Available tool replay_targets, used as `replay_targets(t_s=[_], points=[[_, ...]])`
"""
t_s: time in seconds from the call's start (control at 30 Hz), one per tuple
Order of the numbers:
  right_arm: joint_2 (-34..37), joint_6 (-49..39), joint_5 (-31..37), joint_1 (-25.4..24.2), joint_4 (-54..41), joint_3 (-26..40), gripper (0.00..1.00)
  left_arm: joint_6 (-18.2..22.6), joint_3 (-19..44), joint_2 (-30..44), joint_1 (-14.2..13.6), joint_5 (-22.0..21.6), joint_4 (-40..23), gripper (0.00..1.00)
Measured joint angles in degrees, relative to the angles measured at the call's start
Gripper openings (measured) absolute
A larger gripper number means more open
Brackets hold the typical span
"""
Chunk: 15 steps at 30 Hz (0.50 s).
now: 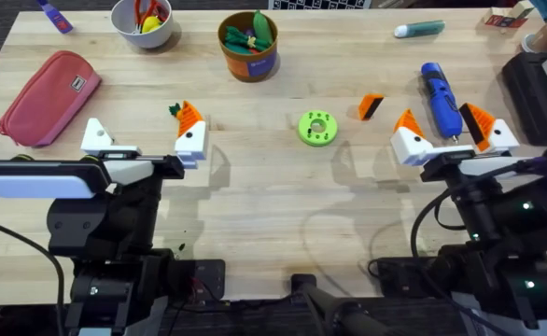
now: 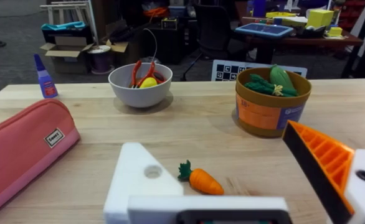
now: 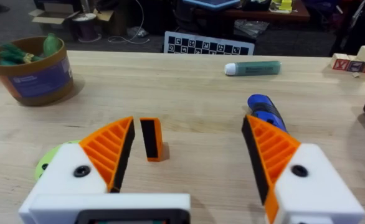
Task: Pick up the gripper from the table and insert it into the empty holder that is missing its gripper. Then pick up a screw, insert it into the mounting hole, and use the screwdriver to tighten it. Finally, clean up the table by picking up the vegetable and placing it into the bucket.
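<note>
Your left gripper [image 1: 143,140] hovers low over the left half of the table [image 1: 255,215], jaws wide apart and holding nothing; one of its fingers is the bare white holder [image 2: 142,180] with its dark hole, the other carries an orange ribbed pad [image 2: 319,158]. The carrot [image 2: 200,179] lies on the wood just beyond the holder, between the two fingers as the left wrist view has it, green top pointing away from the pad. Your right gripper [image 1: 451,135] sits over the right side, also wide open and empty, both orange pads in place. The loose gripper [image 3: 150,139], an orange wedge with a black face, stands on the table near that arm's left finger, not touching it. The screwdriver [image 1: 439,96] lies flat between the right fingers, tip toward the arm. A green disc [image 1: 316,128] rests mid-table. The bucket [image 1: 249,47] stands at the far centre with green toys inside, a white bowl [image 1: 143,23] to its left, a pink pouch [image 1: 48,96] at far left.
</note>
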Motion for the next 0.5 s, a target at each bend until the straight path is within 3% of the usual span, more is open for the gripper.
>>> replay_targets(t_s=[0.33,0.5], points=[[0.0,0.0,-0.2,0.0,1.3,0.0,0.992,0.0,0.0,0.0,0.0,0.0,0.7,0.986],[0.1,-0.5,-0.2,0.0,13.4,0.0,0.992,0.1,0.3,0.0,0.0,0.0,4.5,0.986]])
